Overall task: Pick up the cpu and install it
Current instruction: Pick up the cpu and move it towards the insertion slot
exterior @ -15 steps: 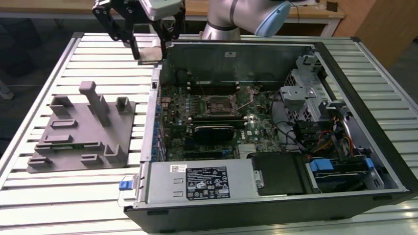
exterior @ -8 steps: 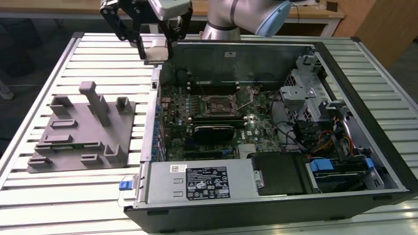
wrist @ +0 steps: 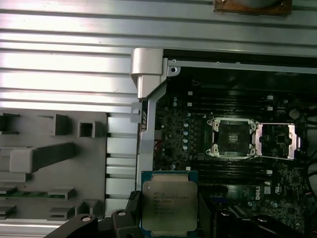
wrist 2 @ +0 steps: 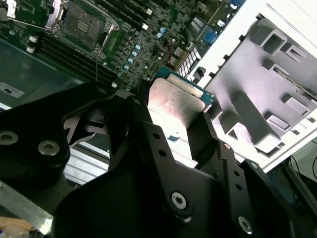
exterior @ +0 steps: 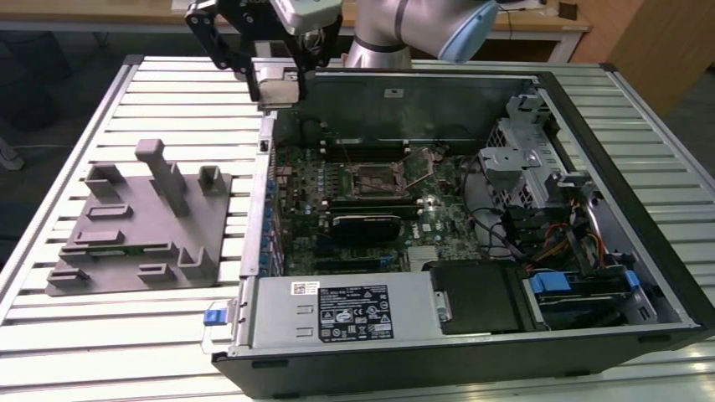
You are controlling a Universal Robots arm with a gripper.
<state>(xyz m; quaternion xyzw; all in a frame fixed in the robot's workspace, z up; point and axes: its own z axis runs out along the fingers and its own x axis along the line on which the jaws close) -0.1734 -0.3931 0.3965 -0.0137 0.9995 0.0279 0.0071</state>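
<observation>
My gripper (exterior: 276, 74) is shut on the cpu (exterior: 277, 87), a small square chip with a silvery top, and holds it in the air above the far corner of the open computer case on the exterior view's left. In both wrist views the black fingers (wrist: 125, 219) clamp the cpu (wrist: 169, 206) (wrist 2: 174, 101) by two opposite edges. The dark square socket (exterior: 377, 177) (wrist: 233, 137) lies on the motherboard in the middle of the case. Its metal load plate (wrist: 277, 141) is swung open beside it, and the socket holds no chip.
A grey plastic tray (exterior: 134, 226) with upright posts sits on the slatted metal table (exterior: 112, 335) at the exterior view's left of the case. Inside the case are a power supply (exterior: 335, 311), drive cages (exterior: 537, 159), cables and memory slots (exterior: 363, 151). The case walls (exterior: 625, 209) stand up around the board.
</observation>
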